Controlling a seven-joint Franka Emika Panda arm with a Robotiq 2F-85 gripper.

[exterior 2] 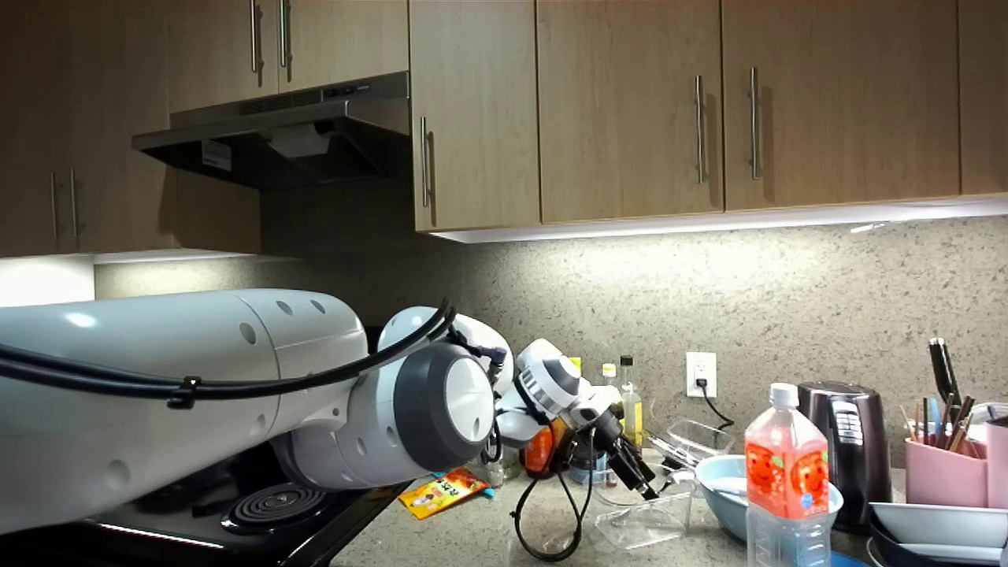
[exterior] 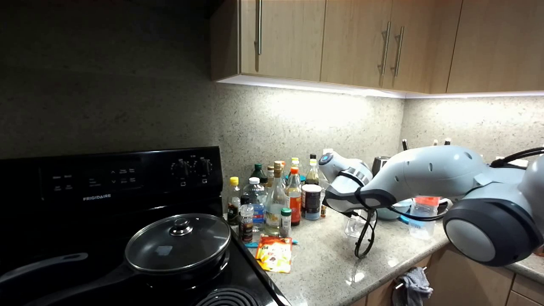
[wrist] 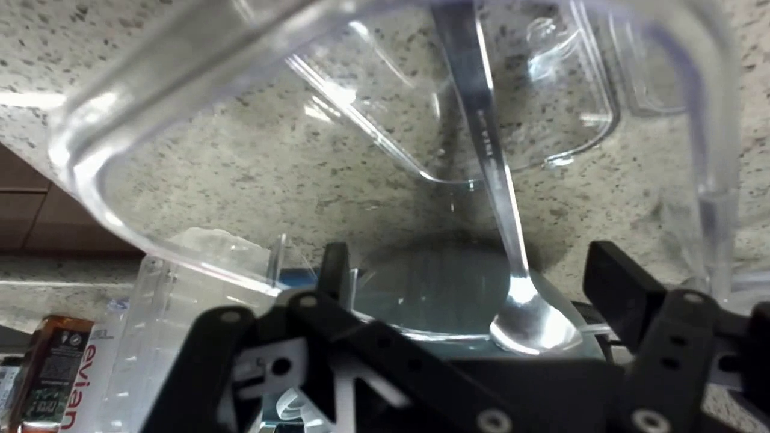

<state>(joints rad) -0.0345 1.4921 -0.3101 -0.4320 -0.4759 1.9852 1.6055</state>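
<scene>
My gripper (wrist: 478, 279) is open, its two black fingers wide apart. A shiny metal spoon (wrist: 494, 174) stands tilted in a clear plastic container (wrist: 90, 159). Its bowl end lies between the fingers and seems to lean on the container's rim; no finger visibly touches it. In an exterior view the gripper (exterior 2: 647, 484) points down at the container (exterior 2: 646, 526) on the counter. The container (exterior: 355, 227) also shows in an exterior view, where the arm hides the fingers. A light blue bowl (wrist: 433, 294) sits just beyond the container.
A bottle with a red label (exterior 2: 786, 472) and a dark kettle (exterior 2: 846, 449) stand near the bowl (exterior 2: 717, 504). Several bottles (exterior: 276, 204) stand by the wall. An orange packet (exterior: 274, 253) lies beside the stove, which bears a lidded pan (exterior: 178, 242). A cable loop (exterior: 365, 242) hangs from the arm.
</scene>
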